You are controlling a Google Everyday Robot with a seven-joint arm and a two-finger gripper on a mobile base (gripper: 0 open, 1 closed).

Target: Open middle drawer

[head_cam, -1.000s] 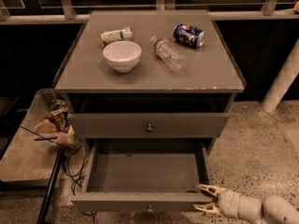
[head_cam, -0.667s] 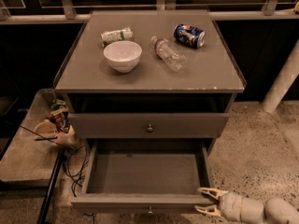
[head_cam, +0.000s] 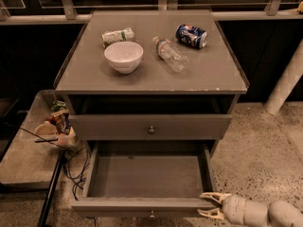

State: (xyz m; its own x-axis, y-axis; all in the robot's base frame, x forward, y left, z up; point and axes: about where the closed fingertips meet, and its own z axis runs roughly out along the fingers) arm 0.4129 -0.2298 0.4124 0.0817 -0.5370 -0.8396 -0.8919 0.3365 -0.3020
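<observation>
Arm [head_cam: 279,214] enters from lower right corner, lying low and near level, pointing left. Gripper [head_cam: 212,205] at right end of middle drawer [head_cam: 147,176] front, fingers [head_cam: 215,196] spread, grasping nothing; contact with front cannot be told. Middle drawer pulled well out, inside bare, knob at bottom frame edge. Top drawer [head_cam: 151,126] above, shut. Bare floor [head_cam: 265,150] right of cabinet. Low shelf [head_cam: 23,160] with clutter and cables close on left. Bowl [head_cam: 123,56], bottle [head_cam: 170,55], can [head_cam: 191,35] on top.

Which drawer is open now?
The middle drawer, lower of two in view: pulled out, grey inside showing. The upper drawer shows only its front. The gripper, open, is beside the middle drawer's right front corner.
</observation>
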